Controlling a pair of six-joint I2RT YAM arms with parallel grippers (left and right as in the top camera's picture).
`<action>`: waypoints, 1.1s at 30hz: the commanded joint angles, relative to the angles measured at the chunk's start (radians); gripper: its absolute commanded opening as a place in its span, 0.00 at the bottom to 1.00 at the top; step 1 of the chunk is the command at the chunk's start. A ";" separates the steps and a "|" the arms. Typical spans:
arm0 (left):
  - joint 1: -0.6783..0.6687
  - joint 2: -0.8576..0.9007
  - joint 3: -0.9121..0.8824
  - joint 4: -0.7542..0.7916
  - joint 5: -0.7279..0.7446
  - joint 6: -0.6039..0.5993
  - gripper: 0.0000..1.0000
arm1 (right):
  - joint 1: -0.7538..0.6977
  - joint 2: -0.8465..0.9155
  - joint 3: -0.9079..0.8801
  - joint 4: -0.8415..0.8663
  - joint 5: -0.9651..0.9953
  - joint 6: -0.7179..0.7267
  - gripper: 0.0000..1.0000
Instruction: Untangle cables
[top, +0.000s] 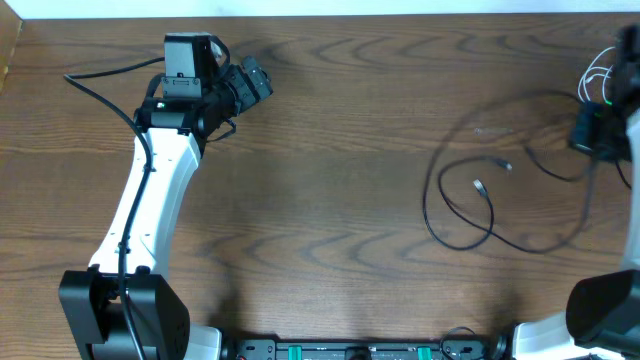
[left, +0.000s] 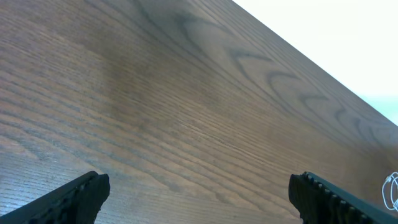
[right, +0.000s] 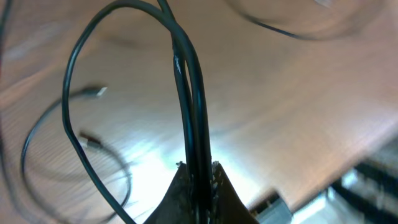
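The black cable (top: 487, 215) lies in loose loops on the wooden table at the right, its small plug ends (top: 479, 185) inside the loops. My right gripper (top: 597, 138) is at the far right edge, shut on a doubled strand of this black cable (right: 191, 106), which rises from between the fingertips (right: 214, 177). The white cable (top: 597, 78) is a small bundle just behind the right gripper; it also shows as a white cable (left: 390, 190) at the left wrist view's right edge. My left gripper (top: 255, 82) is far away at the back left, open over bare wood, with nothing between its fingers (left: 84, 194).
The table's far edge (top: 330, 16) runs close behind the left gripper. A thick black wire (top: 100, 85) trails from the left arm over the table at the back left. The arm bases and a rail (top: 350, 350) line the near edge.
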 joint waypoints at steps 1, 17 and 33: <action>-0.002 0.011 0.005 0.002 -0.007 0.017 0.97 | -0.070 -0.028 -0.012 -0.023 0.188 0.194 0.01; -0.002 0.011 0.005 0.005 -0.007 0.017 0.97 | -0.100 0.141 -0.091 0.304 0.220 0.205 0.59; -0.001 0.011 0.005 0.028 -0.008 0.046 0.97 | 0.073 0.169 -0.112 0.340 -0.562 -0.242 0.95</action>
